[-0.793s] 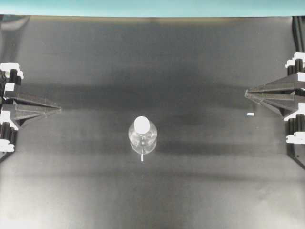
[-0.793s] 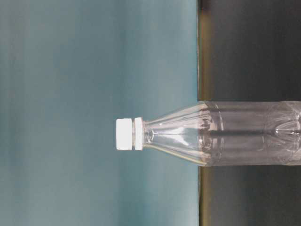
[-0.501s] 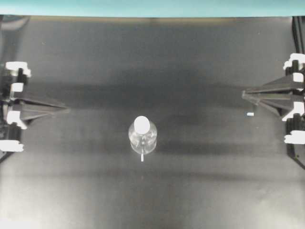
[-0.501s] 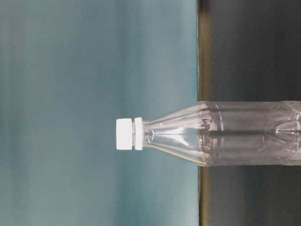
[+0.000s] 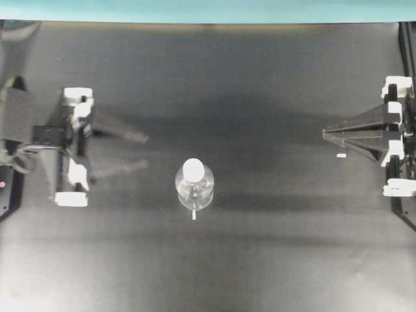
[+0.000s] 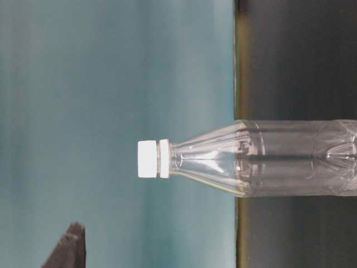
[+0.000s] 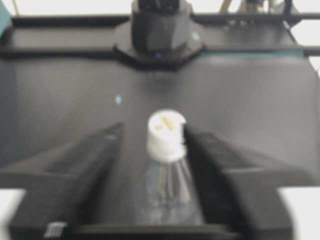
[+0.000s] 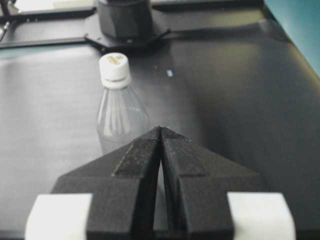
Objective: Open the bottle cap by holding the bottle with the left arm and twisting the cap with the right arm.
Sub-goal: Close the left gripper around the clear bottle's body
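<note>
Right up at the lens of the right wrist camera, the right gripper (image 8: 160, 131) is clenched, its two black lattice-textured fingers pressed tip to tip and gripping nothing. Beyond those tips stands the bottle (image 8: 121, 121), upright on the black table (image 8: 235, 90), clear plastic, with the bottle cap (image 8: 114, 66) white and seated on the neck.

Over to the left wrist camera: the left gripper (image 7: 152, 132) has its jaws spread wide, one dark finger on each side of the picture, and the bottle sits framed in the gap between them, apart from both, nothing grasped. The picture is blurred.

From overhead, the left arm (image 5: 39, 136) reaches in level from the left edge, its parted fingers aimed at the bottle and their tips near it but short of it. The bottle stands around the table's middle, a small white tape mark (image 5: 194, 214) just below its base. Well apart, at the right edge, the right arm (image 5: 393, 136) lies level, its closed point facing left, another tape mark (image 5: 340, 156) just beside it.

At table level the camera is turned sideways; a dark fingertip pokes in at the bottom edge, clear of the bottle, against the teal wall (image 6: 111, 67) far behind
</note>
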`<action>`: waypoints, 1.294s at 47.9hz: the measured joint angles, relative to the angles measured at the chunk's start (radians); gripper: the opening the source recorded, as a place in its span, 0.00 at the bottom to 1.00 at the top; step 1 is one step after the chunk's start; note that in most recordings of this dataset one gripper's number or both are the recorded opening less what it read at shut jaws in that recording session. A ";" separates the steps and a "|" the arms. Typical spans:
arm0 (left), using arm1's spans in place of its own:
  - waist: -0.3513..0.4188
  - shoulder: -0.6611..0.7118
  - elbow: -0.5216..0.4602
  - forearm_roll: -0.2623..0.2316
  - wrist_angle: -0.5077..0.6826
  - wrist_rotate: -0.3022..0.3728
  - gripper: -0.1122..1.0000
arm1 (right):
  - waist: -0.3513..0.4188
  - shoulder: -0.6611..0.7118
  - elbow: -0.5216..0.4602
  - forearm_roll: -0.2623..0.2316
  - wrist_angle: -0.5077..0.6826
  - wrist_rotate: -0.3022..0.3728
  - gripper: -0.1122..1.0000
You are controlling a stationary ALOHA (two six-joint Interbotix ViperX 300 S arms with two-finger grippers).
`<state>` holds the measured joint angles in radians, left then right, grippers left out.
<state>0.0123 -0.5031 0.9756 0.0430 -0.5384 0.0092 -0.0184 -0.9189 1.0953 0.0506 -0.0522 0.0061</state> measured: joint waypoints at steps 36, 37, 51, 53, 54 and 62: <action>-0.018 0.419 -0.169 0.000 -0.163 -0.031 0.94 | -0.017 -0.005 -0.002 0.000 0.006 0.000 0.10; -0.017 0.430 -0.169 0.000 -0.163 -0.032 0.95 | -0.018 -0.005 -0.002 0.000 0.006 0.002 0.10; -0.018 0.603 -0.146 -0.002 -0.250 -0.114 0.94 | -0.021 -0.005 -0.002 0.018 0.026 0.002 0.10; -0.020 0.624 -0.143 -0.002 -0.270 -0.129 0.94 | -0.021 -0.005 -0.002 0.023 0.028 0.003 0.10; -0.020 0.638 -0.143 0.000 -0.279 -0.135 0.94 | -0.020 -0.005 -0.002 0.023 0.029 0.003 0.10; -0.020 0.703 -0.150 0.000 -0.313 -0.160 0.94 | -0.021 -0.005 -0.002 0.038 0.035 0.003 0.10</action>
<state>-0.0077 0.1994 0.8253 0.0430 -0.8514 -0.1503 -0.0399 -0.9235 1.0937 0.0890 -0.0169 0.0092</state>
